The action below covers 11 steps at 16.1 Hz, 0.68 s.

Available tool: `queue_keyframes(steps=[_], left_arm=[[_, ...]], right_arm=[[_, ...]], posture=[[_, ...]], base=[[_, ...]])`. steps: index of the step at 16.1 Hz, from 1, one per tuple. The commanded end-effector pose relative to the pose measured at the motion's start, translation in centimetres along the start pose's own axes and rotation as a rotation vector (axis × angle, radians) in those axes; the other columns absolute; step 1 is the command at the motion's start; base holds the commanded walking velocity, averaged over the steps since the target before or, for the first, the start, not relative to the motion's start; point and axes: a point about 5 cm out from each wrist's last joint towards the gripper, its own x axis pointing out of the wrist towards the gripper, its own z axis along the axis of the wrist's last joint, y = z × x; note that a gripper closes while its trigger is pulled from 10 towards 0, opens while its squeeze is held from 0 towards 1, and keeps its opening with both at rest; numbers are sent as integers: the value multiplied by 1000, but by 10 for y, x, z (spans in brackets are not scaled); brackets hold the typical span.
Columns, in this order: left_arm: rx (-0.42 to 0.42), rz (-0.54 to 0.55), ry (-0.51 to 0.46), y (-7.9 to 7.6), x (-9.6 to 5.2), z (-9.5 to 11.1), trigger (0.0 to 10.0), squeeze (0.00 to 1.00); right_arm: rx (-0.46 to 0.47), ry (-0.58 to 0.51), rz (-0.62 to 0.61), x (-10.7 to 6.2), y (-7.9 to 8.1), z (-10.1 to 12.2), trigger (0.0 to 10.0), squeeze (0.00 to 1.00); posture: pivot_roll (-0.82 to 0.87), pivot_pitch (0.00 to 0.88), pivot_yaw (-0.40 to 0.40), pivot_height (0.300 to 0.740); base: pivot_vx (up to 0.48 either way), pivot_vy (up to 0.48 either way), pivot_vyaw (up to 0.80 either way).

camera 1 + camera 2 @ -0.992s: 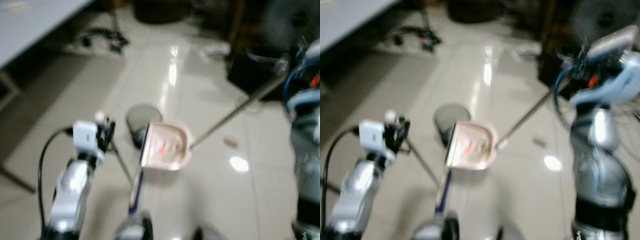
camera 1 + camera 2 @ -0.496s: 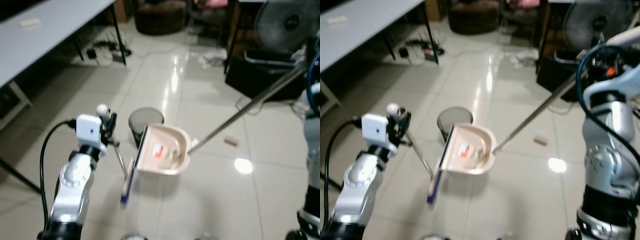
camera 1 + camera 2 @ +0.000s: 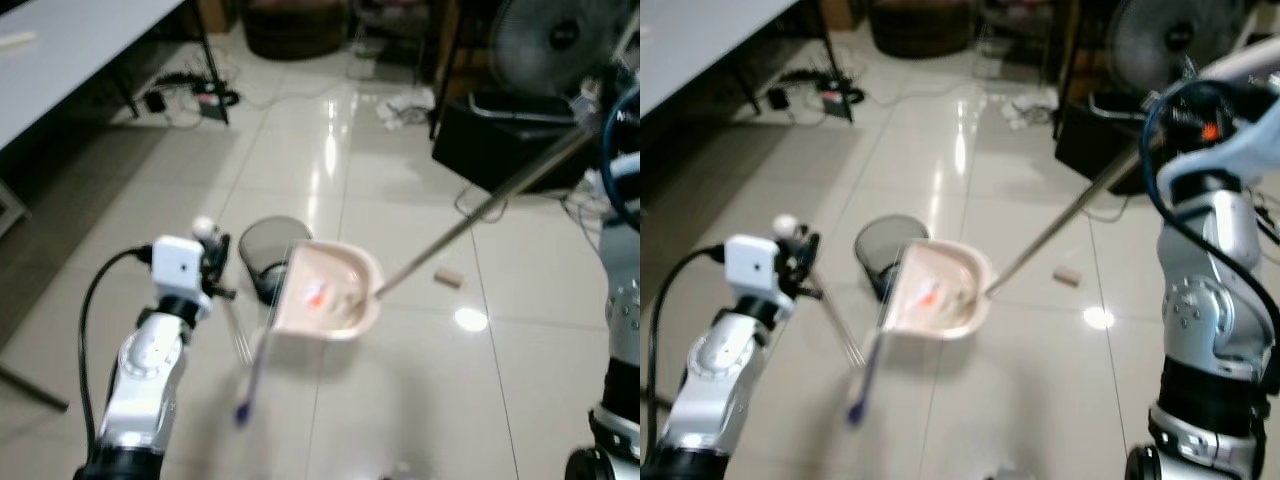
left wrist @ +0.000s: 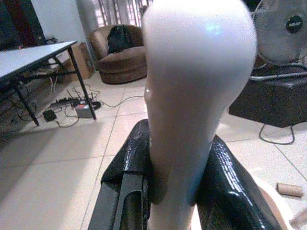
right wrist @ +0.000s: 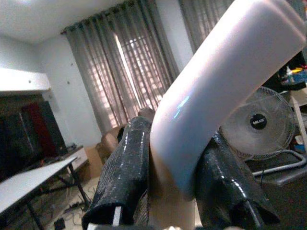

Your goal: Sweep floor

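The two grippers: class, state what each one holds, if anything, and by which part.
Left gripper grips the broom by its handle end; right gripper grips the dustpan by its handle end.

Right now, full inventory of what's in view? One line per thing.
dustpan: 1, beige, in front of the bin, scraps inside
broom handle: 1, pale, in the left gripper
bin: 1, dark mesh, on the floor behind the dustpan
dustpan pole: 1, metal, slanting from the right gripper to the dustpan
small block: 1, tan, on the floor right of the dustpan
table: 1, grey top, black legs, far left
power strip and cables: black, under the table
fan: 1, grey, far right
armchair: 1, brown, far back
left gripper: shut on the broom handle
right gripper: shut on the dustpan grip
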Motion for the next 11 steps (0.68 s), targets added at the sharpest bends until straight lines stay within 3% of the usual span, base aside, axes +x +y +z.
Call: queue_keyframes(steps=[1, 6, 7, 9, 11], left_arm=[[5, -8, -39, -3, 1, 6, 10000, 0], [-4, 16, -16, -3, -3, -2, 10000, 0], [-6, 15, -16, -4, -3, -2, 10000, 0], [-1, 1, -16, -7, -3, -2, 10000, 0], [-4, 10, -21, -5, -4, -1, 10000, 0]], right_arm=[[5, -35, 0, 3, -2, 9, 10000, 0], [-79, -4, 13, 5, 1, 3, 10000, 0], [-82, 0, 4, 6, -1, 2, 10000, 0], [-70, -4, -18, 5, -4, 2, 10000, 0], [-20, -27, -34, 4, -5, 5, 10000, 0]], posture=[[-31, 40, 53, 740], [-30, 37, 51, 740], [-28, 38, 55, 740], [-25, 33, 56, 740], [-29, 29, 49, 740]], base=[[401, 0, 0], [402, 0, 0], [401, 0, 738], [401, 0, 800], [401, 0, 0]])
